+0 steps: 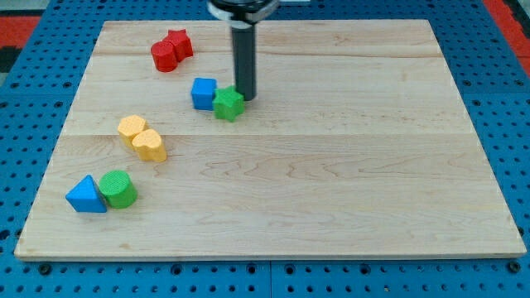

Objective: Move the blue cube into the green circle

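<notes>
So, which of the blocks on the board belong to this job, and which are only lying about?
For the job:
- blue cube
- green circle, at the view's lower left
- my tip, just right of the blue cube, behind the green star

Lying about:
- green star, touching the cube
- two red blocks
- two yellow blocks
- blue triangle

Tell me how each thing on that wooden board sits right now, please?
My tip: down on the board, at the green star's upper right.
Blue cube: upright, touching the green star.
Green star: between cube and tip.
Green circle: against the blue triangle, far from the cube.
Red blocks: paired, touching.
Yellow blocks: paired, touching.
</notes>
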### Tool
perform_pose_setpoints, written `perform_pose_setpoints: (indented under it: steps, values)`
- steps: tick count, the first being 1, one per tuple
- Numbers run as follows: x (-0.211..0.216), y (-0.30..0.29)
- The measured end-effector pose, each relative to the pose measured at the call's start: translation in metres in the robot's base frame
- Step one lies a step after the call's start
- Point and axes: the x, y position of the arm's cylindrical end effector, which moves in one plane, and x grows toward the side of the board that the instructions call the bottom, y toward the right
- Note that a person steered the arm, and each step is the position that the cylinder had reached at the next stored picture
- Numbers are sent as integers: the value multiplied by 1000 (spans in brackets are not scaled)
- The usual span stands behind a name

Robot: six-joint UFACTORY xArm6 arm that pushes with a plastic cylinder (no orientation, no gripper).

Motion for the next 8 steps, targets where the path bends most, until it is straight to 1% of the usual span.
perform_pose_setpoints:
  steps: [2, 3, 4, 5, 6, 8]
  values:
    - [0, -97]
    - [-7, -129]
    - [-45, -147]
    - [-51, -169]
    - [-13, -170]
    - [46, -181]
